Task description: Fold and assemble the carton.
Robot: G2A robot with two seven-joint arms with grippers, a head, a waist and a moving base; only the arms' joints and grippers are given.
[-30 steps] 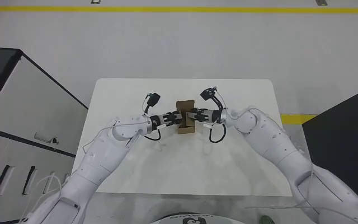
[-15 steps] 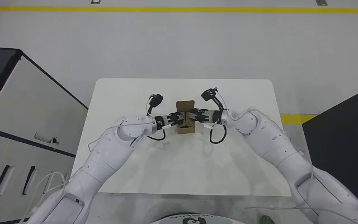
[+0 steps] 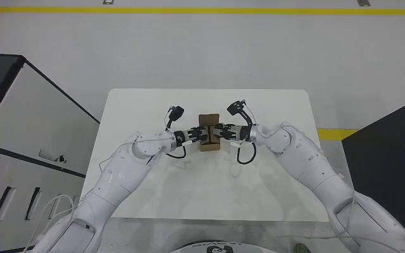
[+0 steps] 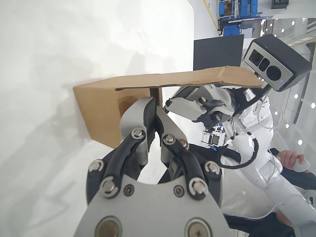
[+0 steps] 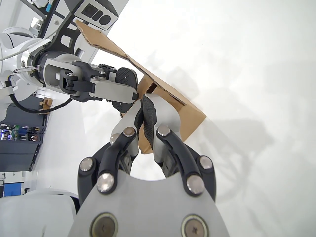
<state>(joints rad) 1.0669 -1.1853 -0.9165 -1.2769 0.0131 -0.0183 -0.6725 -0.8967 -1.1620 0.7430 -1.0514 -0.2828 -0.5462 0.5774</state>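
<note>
While left gripper (image 4: 155,108) and right gripper (image 5: 145,110) press opposite carton (image 4: 103,107) side flaps inward, flap (image 4: 187,78) raised, far from table (image 3: 272,180) edges.

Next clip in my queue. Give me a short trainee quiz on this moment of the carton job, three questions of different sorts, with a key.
1. True or false: The carton lies folded flat, with both grippers well away from it.
2. Multiple choice: The left gripper and the right gripper meet the carton
A) from the same side
B) from opposite sides
C) one stacked above the other
3. Fill in: The left gripper's fingers are shut on nothing and press on a side flap of the ____.

Key: 1 false; 2 B; 3 carton.
</note>
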